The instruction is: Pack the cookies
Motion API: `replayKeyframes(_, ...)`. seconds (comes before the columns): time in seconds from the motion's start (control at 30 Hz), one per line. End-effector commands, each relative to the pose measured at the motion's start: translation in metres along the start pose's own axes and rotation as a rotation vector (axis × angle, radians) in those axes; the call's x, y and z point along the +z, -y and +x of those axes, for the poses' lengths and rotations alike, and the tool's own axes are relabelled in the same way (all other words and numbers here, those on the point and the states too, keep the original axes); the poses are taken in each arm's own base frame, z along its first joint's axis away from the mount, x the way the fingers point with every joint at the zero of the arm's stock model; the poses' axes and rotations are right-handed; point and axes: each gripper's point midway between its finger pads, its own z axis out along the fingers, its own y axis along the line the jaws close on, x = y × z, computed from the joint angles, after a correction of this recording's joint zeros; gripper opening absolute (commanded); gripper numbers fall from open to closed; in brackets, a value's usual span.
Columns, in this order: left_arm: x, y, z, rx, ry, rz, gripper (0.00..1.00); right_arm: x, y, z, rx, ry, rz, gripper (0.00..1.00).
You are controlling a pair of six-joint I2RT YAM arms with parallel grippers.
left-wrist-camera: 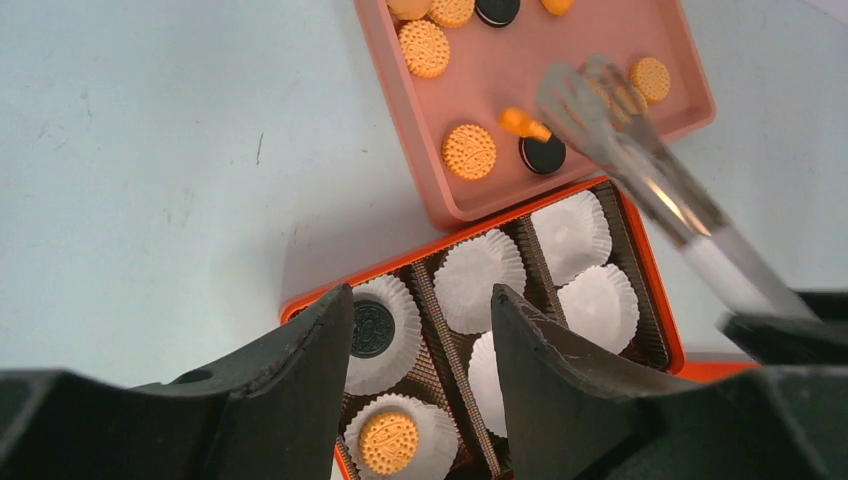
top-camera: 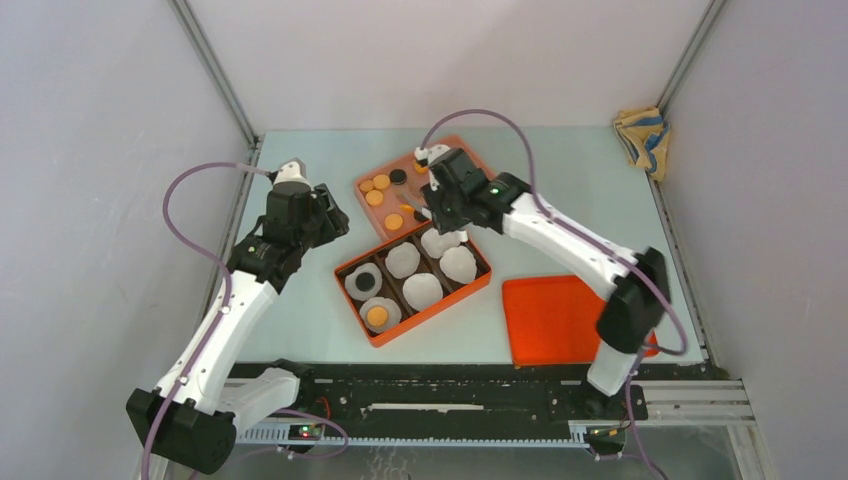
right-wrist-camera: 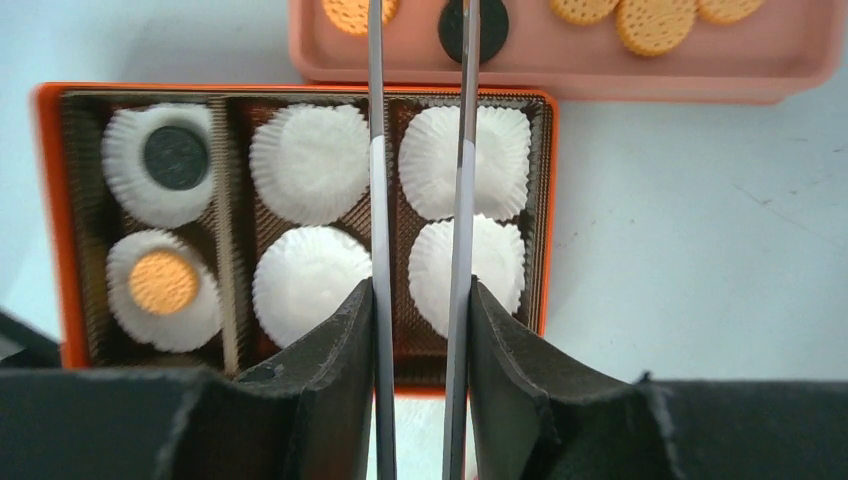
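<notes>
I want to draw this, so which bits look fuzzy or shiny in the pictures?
Left wrist view: the tongs look smeared and shiny, while the cookies are sharp. Right wrist view: the paper cups are somewhat blurred, many pleats smeared. Top view: even light, only faint shadows.

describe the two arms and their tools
The left arm and right arm have white shells with black joints. A lilac cable loops off each. The right arm carries a small green light near its wrist. The left tool and right tool each have two matte black, wedge-shaped fingers.
</notes>
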Motion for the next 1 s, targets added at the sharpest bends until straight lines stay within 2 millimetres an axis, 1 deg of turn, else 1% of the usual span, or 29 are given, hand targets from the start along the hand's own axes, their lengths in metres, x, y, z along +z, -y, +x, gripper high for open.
replayKeyframes(0.0, -0.002, 0.007, -0.010, -0.028, 0.038, 0.037, 0.58, -0.081, -0.016, -0.028, 0.012, 0.196, -0.063, 0.01)
replayKeyframes(0.07, -0.002, 0.009, -0.009, -0.031, 0.033, 0.043, 0.58, -0.095, -0.025, -0.013, -0.008, 0.184, -0.081, 0.01)
replayKeyframes(0.17, -0.003, 0.009, -0.010, -0.035, 0.037, 0.049, 0.58, -0.108, -0.039, 0.013, -0.045, 0.152, -0.100, 0.01)
replayKeyframes(0.27, -0.005, 0.010, -0.010, -0.037, 0.040, 0.055, 0.58, -0.111, -0.049, 0.037, -0.078, 0.112, -0.094, 0.01)
replayKeyframes(0.37, -0.006, 0.011, -0.010, -0.040, 0.038, 0.062, 0.58, -0.107, -0.050, 0.049, -0.090, 0.096, -0.080, 0.02)
replayKeyframes(0.47, -0.005, 0.012, -0.009, -0.042, 0.035, 0.065, 0.58, -0.097, -0.046, 0.044, -0.078, 0.094, -0.070, 0.02)
replayKeyframes(0.5, -0.005, 0.012, -0.009, -0.041, 0.034, 0.066, 0.58, -0.090, -0.045, 0.041, -0.078, 0.096, -0.066, 0.02)
replayKeyframes(0.57, -0.006, 0.012, -0.010, -0.039, 0.039, 0.065, 0.59, -0.081, -0.044, 0.030, -0.076, 0.107, -0.060, 0.02)
replayKeyframes(0.63, -0.006, 0.011, -0.012, -0.039, 0.045, 0.059, 0.58, -0.070, -0.038, 0.015, -0.070, 0.127, -0.036, 0.03)
replayKeyframes(0.73, -0.006, 0.012, -0.013, -0.038, 0.048, 0.059, 0.58, -0.047, -0.023, -0.009, -0.046, 0.138, 0.001, 0.03)
replayKeyframes(0.8, -0.004, 0.012, -0.013, -0.037, 0.043, 0.060, 0.58, -0.029, -0.012, -0.021, -0.025, 0.125, 0.030, 0.03)
replayKeyframes(0.87, -0.003, 0.012, -0.012, -0.037, 0.039, 0.058, 0.58, -0.012, -0.003, -0.030, -0.020, 0.112, 0.044, 0.04)
replayKeyframes(0.97, -0.002, 0.010, -0.012, -0.028, 0.039, 0.045, 0.59, 0.013, 0.004, -0.038, -0.021, 0.087, 0.066, 0.08)
